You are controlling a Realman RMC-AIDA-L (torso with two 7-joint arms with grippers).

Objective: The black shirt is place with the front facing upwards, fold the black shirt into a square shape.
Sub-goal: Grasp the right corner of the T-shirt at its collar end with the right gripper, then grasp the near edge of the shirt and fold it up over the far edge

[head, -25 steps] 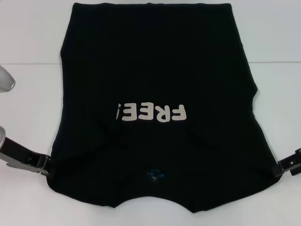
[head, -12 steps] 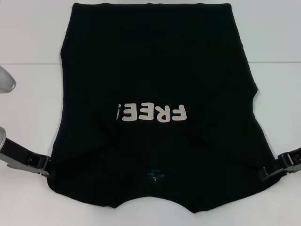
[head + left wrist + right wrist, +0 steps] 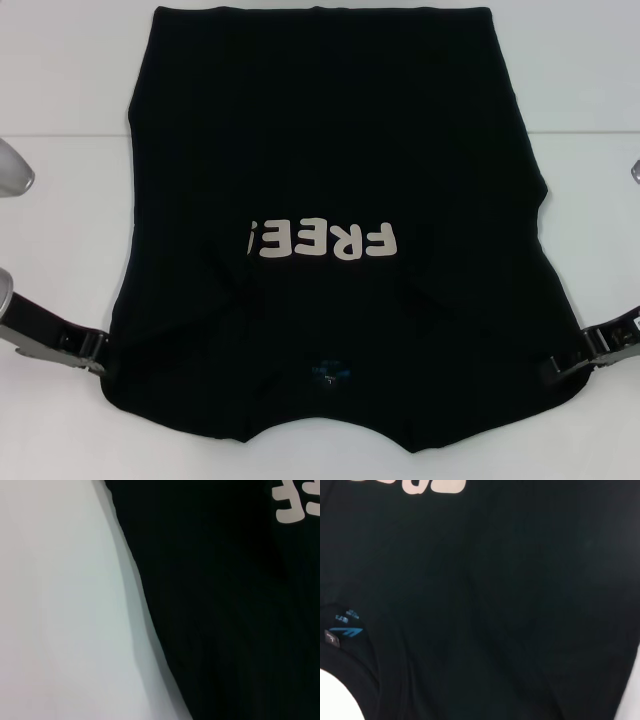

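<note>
The shirt is running almost to the head view's top edge; both grippers' fingertips are disappearing against its black cloth, grip unreadable.

Black shirt spread flat over the middle of the white table, bare table open on both sides, left gripper and right gripper at its near corners

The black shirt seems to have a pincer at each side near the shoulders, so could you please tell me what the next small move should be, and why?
Probably make sure both pincers are closed on the cloth. The black shirt lies flat, print up, still unfolded. The left pincer and right pincer sit at its two side edges near the collar end, where a grip would let them start a fold. Whether either already grips can't be read against the black cloth.
</note>
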